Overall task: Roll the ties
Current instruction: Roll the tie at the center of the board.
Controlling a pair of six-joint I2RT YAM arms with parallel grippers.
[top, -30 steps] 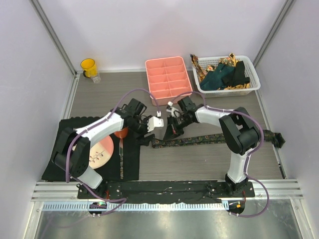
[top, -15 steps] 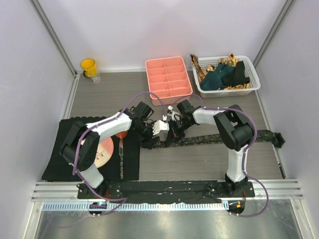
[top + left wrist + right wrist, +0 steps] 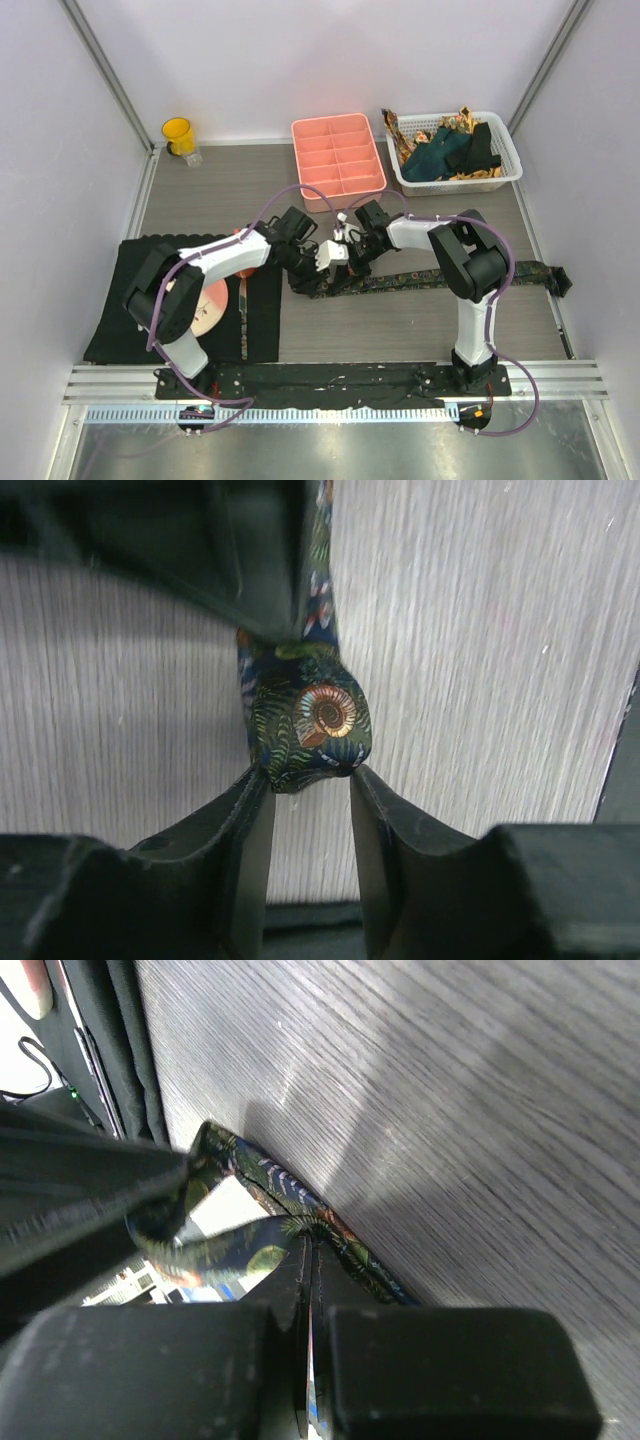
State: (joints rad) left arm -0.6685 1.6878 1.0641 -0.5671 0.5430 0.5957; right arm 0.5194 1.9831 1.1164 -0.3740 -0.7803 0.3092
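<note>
Left tool: my left tool (image 3: 308,780) is clenched on the folded tip of the dark navy fabric necktie (image 3: 310,715), which is printed with small leaves and shells. Both fingers press the sides of the fold.
Right tool: my right tool (image 3: 308,1260) is clamped flat on the same strip just behind that fold, with the two tools nearly touching.
Necktie: it runs from the tools, near the middle of the surface, out to the right edge. It lies flat and unrolled, and only a first loop shows.
Step, as I judge it: starting the core of the roll.
Doing it well: I'd turn the left wrist to wind the fold over itself. The right tool should give light tension and feed fabric, so the edges stack square.
Risk: if either grip loosens early, the loop will probably spring open.
Beyond: the teal, black and gold-brown ties (image 3: 440,155) wait in the white plastic basket (image 3: 455,184) at the far right corner.
</note>
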